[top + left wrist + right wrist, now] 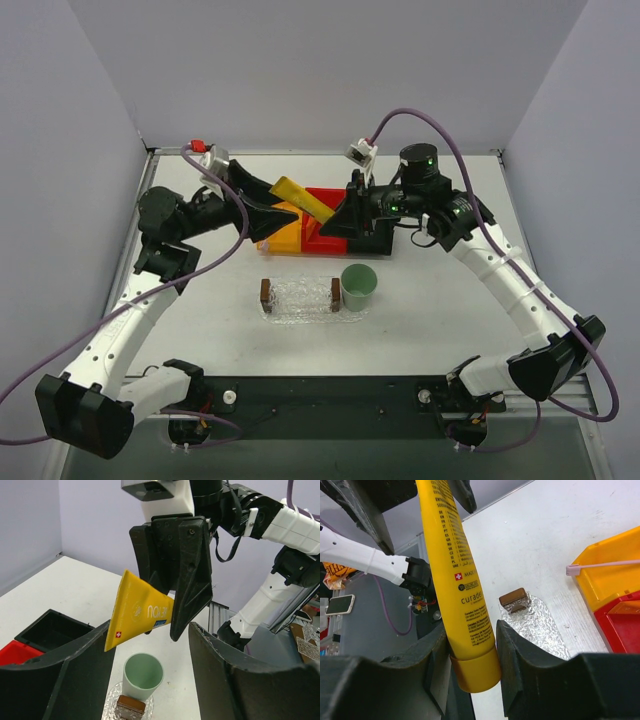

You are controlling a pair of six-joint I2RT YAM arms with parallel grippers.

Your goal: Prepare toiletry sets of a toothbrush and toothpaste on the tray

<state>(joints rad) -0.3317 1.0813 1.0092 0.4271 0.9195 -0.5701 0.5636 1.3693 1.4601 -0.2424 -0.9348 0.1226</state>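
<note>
Yellow tapered plastic toothpaste tube [457, 555] is clamped near its cap end between the two black fingers [525, 665] of the right end effector [470, 630]. It is held in the air above the bins, well apart from the tray.

In the top view the tube slants from that grip toward 10 o'clock. Its wide flat end points at the left end effector [150, 629], whose fingers [225, 680] stand well apart. The flat end lies close to them, but I cannot tell whether it touches either one.

Below the two end effectors, a row of rectangular plastic bins rests on the white table [430, 330]:
- an orange-yellow bin [283, 232] at 9 o'clock
- a red bin [322, 196] in the middle
- a black bin [52, 630] at 3 o'clock

A thin pale pink toothbrush [607, 565] lies in the orange-yellow bin, its head poking over the rim.

At 6 o'clock from the bins lies the clear, bumpy, oval plastic tray [300, 300], with small brown blocks [336, 293] at its two ends. A pale green plastic cup [358, 285] stands upright on the tray's 3 o'clock end.
</note>
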